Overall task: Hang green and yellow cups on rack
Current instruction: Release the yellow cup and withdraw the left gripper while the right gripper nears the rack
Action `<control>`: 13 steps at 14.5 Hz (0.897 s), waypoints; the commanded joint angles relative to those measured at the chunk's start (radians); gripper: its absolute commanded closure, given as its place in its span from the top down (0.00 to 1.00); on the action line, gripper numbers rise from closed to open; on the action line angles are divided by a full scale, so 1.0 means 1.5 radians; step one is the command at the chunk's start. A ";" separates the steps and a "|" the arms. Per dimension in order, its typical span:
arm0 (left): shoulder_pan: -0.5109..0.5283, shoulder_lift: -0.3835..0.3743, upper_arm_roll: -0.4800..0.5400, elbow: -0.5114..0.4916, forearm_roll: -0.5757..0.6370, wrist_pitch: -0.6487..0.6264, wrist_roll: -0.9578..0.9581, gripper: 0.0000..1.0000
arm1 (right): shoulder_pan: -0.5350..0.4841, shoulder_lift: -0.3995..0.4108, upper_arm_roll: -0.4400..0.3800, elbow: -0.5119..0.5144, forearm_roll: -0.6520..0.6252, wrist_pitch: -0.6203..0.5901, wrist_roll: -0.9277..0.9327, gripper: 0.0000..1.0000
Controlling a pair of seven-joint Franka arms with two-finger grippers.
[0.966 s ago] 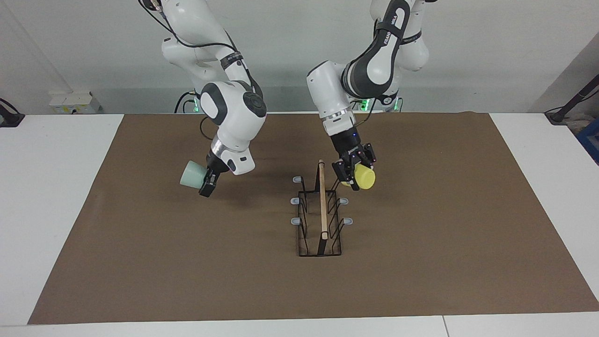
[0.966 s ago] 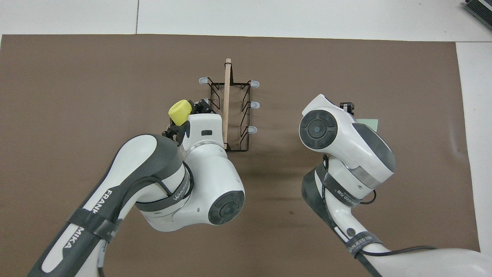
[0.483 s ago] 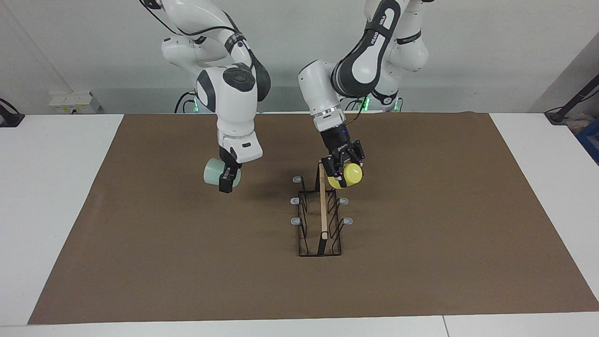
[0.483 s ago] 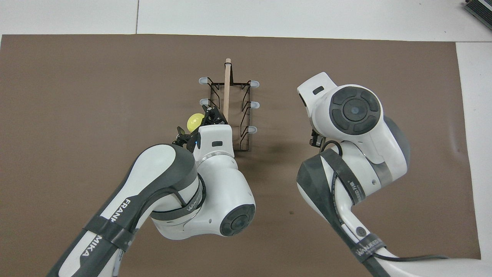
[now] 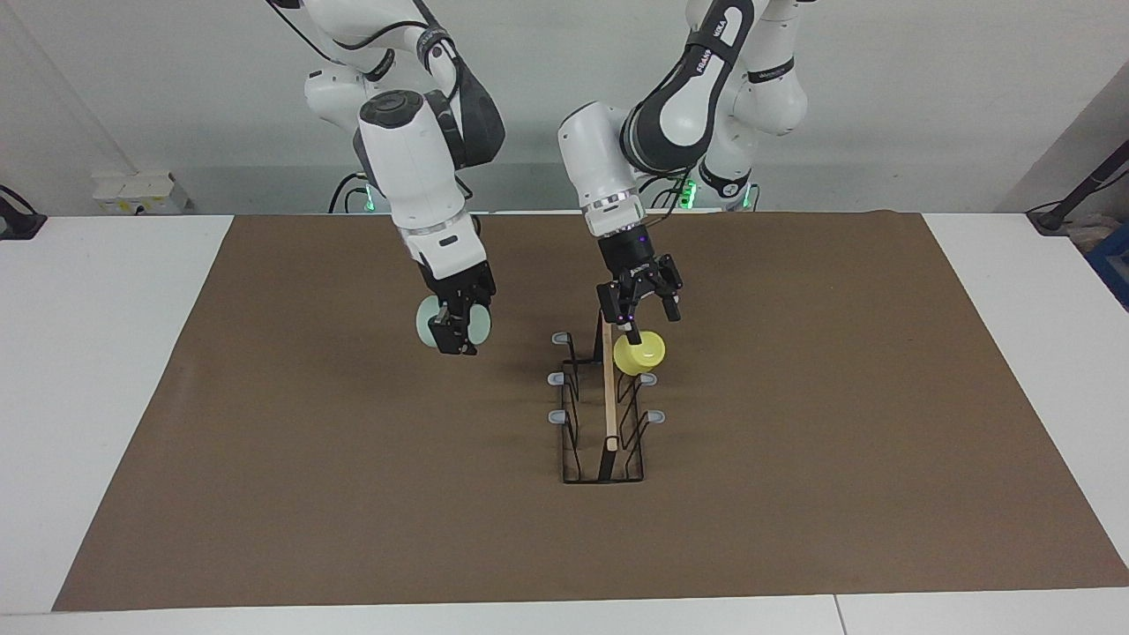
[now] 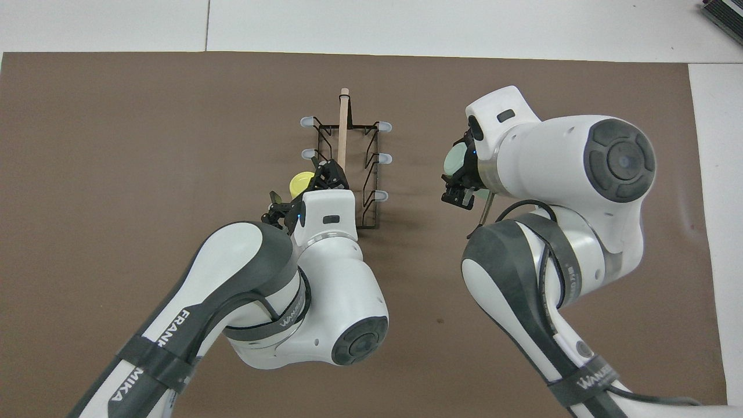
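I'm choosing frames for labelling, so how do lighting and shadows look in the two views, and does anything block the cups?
Facing view: even, soft light; faint shadows on the brown mat under both arms; yellow cup on the rack shows plainly. Overhead view: no glare; the left gripper partly covers the yellow cup, and the right gripper partly hides the green cup.
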 commanded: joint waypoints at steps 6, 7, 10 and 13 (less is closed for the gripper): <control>0.175 -0.030 0.003 0.067 -0.246 0.002 0.475 1.00 | 0.071 -0.022 0.009 -0.070 0.236 0.243 -0.010 0.00; 0.205 -0.032 0.004 0.073 -0.285 0.002 0.564 1.00 | 0.084 -0.019 0.009 -0.079 0.256 0.279 -0.010 0.00; 0.303 -0.049 0.005 0.079 -0.436 0.001 0.867 1.00 | 0.125 -0.005 0.009 -0.102 0.311 0.389 -0.013 0.00; 0.369 -0.066 0.013 0.119 -0.600 -0.058 1.127 1.00 | 0.167 0.023 0.010 -0.107 0.375 0.482 -0.015 0.00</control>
